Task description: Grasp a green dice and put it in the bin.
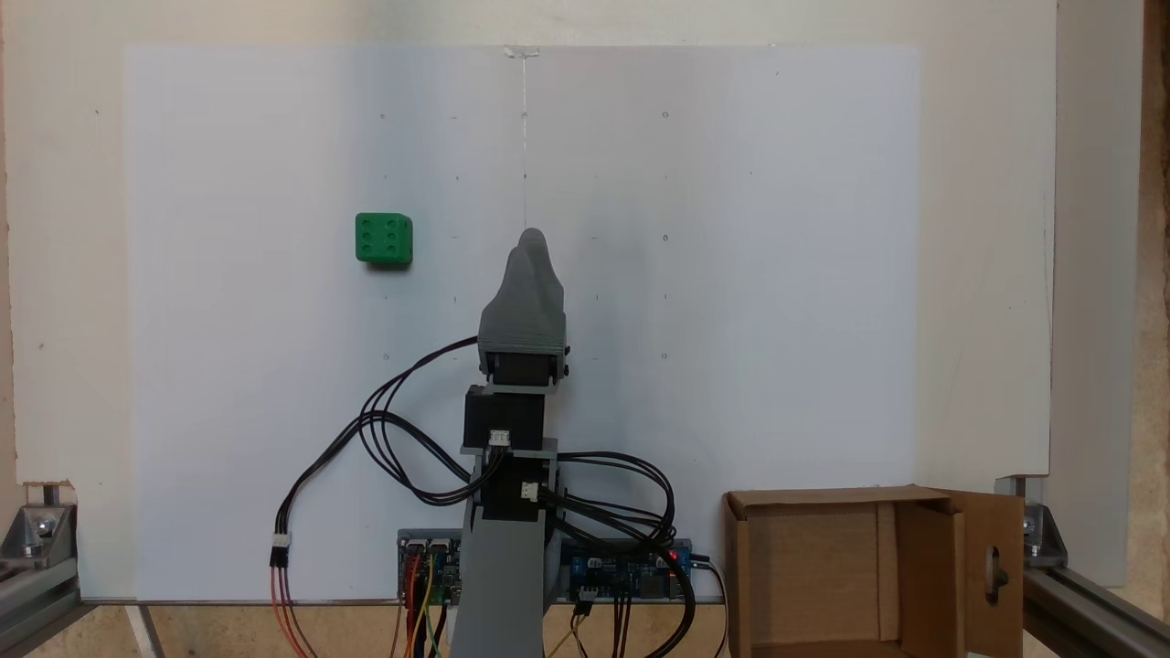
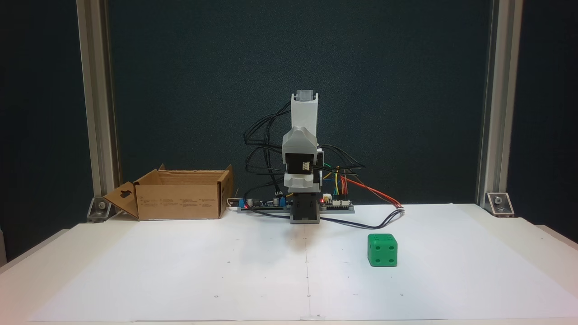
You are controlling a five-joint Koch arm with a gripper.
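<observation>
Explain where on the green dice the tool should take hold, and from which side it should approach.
Grip the green dice across two opposite upright faces, coming down from above. It sits flat on the white sheet with open space all round, and its flat parallel sides suit the closing jaws. The tool probably needs turning to square with those faces.

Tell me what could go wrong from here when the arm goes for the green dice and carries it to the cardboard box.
1. The green dice sits apart from the gripper, off to the left in the top-down fixed view, so a misaligned approach might nudge it across the smooth white paper.
2. The bin stands beside the arm's base, with loose cables nearby; swinging back could snag them, or the dice could clip a raised flap.
</observation>
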